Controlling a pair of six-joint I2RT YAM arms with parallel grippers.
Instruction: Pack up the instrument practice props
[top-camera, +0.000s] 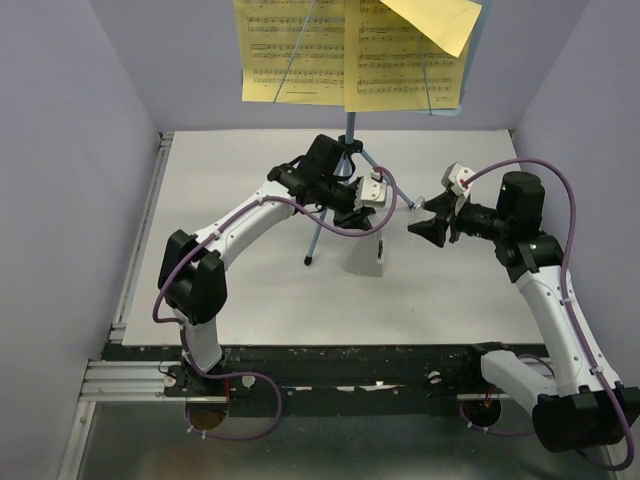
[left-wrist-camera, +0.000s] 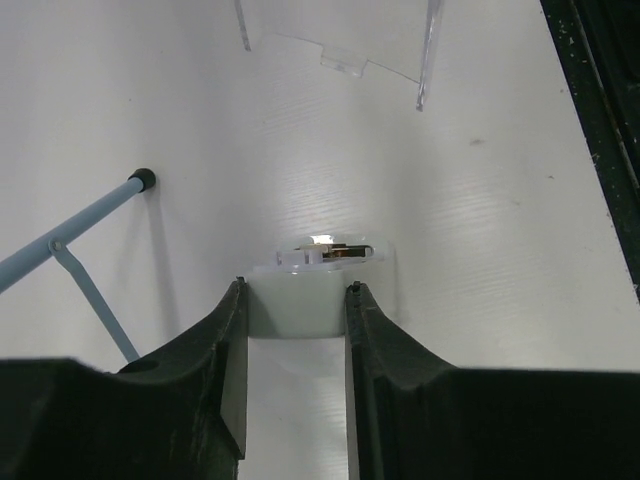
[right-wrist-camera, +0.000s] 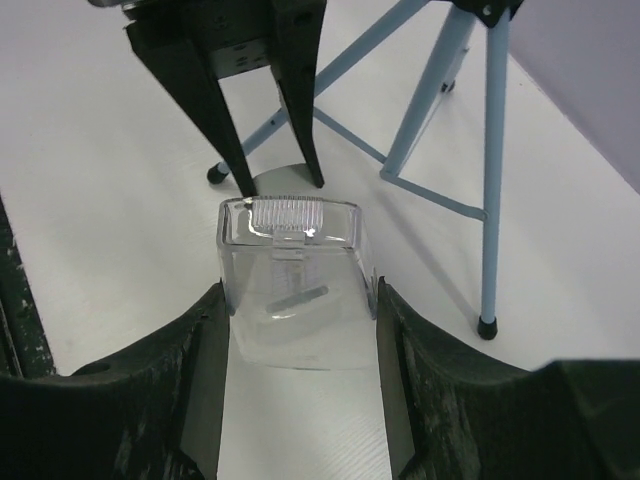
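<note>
The light-blue music stand (top-camera: 349, 130) stands at the back centre and carries yellow sheet-music pages (top-camera: 350, 50). Its legs show in the right wrist view (right-wrist-camera: 490, 170), and one leg shows in the left wrist view (left-wrist-camera: 70, 240). My left gripper (top-camera: 366, 222) points down and is shut on a small whitish translucent plastic piece (left-wrist-camera: 298, 290) that is held above the table (top-camera: 250, 290). My right gripper (right-wrist-camera: 295, 300) is shut on a clear plastic case (right-wrist-camera: 290, 285), its jaws against the case's side walls. The case faces my left gripper's fingers (right-wrist-camera: 300, 110).
The clear case also shows at the top of the left wrist view (left-wrist-camera: 340, 45). The stand's black-tipped feet (top-camera: 309, 262) rest close to both grippers. Lilac walls enclose the table on three sides. A black edge (left-wrist-camera: 600, 120) runs along the near side.
</note>
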